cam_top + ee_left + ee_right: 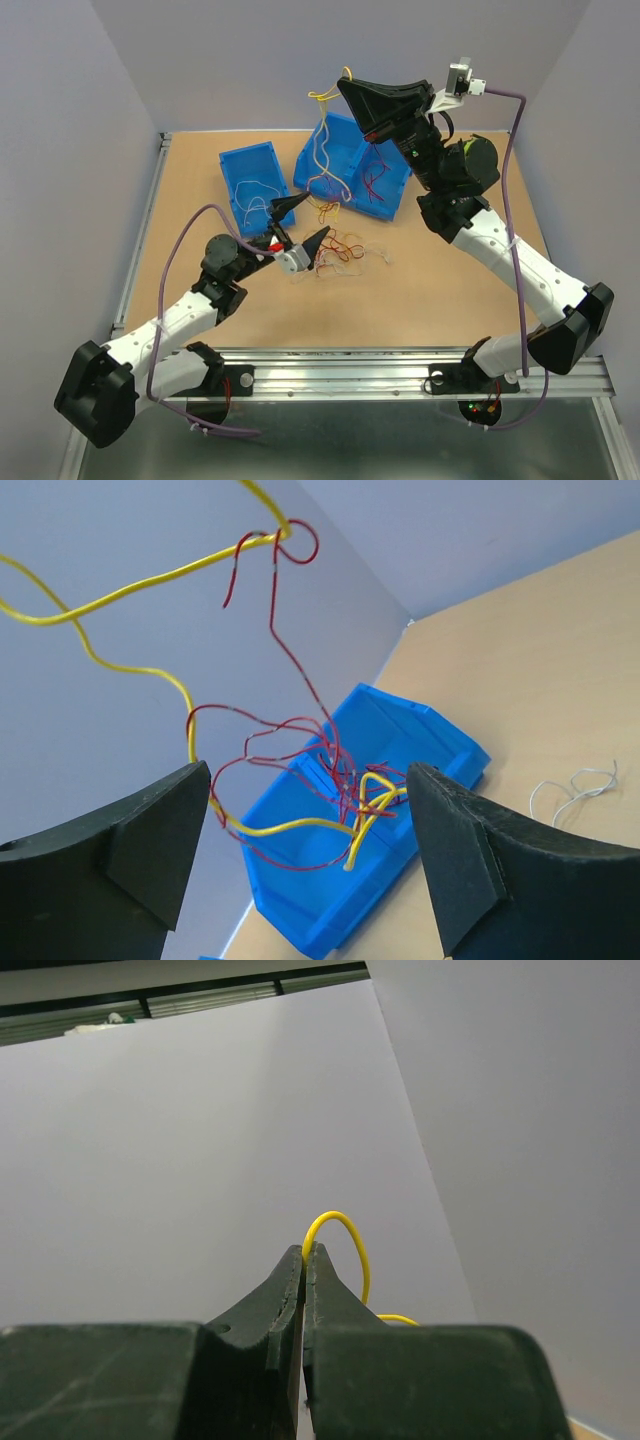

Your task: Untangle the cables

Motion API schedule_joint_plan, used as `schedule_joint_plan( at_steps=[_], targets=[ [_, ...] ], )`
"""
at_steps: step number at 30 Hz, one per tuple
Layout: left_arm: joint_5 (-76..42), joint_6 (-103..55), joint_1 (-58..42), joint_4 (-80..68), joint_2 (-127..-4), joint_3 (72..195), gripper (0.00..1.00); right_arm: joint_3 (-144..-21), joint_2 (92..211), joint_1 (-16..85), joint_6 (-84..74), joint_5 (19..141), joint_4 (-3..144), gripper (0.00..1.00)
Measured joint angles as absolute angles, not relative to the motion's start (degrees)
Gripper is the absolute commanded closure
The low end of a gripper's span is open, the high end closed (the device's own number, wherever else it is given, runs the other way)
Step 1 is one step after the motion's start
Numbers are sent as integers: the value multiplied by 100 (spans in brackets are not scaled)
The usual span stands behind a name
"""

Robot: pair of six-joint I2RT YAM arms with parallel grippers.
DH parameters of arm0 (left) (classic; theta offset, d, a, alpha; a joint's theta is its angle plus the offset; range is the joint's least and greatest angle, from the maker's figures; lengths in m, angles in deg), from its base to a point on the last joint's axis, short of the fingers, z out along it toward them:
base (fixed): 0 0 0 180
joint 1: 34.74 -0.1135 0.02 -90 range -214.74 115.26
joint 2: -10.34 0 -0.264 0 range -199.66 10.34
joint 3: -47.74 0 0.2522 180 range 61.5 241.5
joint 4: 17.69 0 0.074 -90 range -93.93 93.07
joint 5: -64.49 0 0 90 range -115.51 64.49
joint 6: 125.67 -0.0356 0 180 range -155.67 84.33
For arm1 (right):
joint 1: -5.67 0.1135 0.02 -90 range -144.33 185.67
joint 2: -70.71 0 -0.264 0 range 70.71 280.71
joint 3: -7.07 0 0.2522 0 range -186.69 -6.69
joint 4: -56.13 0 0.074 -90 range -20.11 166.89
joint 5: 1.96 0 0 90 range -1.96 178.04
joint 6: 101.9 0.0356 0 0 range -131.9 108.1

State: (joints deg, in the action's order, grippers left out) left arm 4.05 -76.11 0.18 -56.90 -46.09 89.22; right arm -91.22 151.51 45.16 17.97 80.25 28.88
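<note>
Now, the right gripper (303, 1252) is pressed together on a yellow cable (345, 1228), pinching its loop high above the big bin (392, 197). Below that pinch a red cable (275, 590) is hooked over the yellow one. Both drop into a knot (355, 800) of red and yellow in the air in front of the bin. The left gripper (313, 215) is spread wide with nothing in it, just in front of the bin. A loose heap (340, 250) of cables lies on the surface (450, 290) there too. The smart play, I'd say, is to lift slowly and straight up so the hooked red slides off instead of cinching. The left gripper should come in to grasp the hanging knot, or the whole clump may ride up with the yellow.
</note>
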Motion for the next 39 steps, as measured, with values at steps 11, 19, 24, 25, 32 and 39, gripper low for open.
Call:
schedule_joint_plan(
  at_steps=[11,19,24,25,32,39],
  targets=[
    [161,-8289,429,-5318,-5345,9595,22,-9122,15148,4516,1847,7994,2872,99],
    [-661,-8499,503,-5239,-6082,10133,100,-9122,15144,4516,1853,7986,2872,99],
    [-755,-8512,494,-5270,-6219,10009,100,-9111,15089,4516,1720,8141,2875,99],
    [-578,-8512,494,-5307,-6171,9851,100,-9113,15068,4516,1635,8252,2875,99],
    [534,-8591,592,-5102,-5760,9084,100,-9161,15089,4516,1126,8878,2888,99],
    [792,-8883,955,-4523,-5691,8769,100,-10112,15627,4516,619,9332,3038,99]
  ],
)
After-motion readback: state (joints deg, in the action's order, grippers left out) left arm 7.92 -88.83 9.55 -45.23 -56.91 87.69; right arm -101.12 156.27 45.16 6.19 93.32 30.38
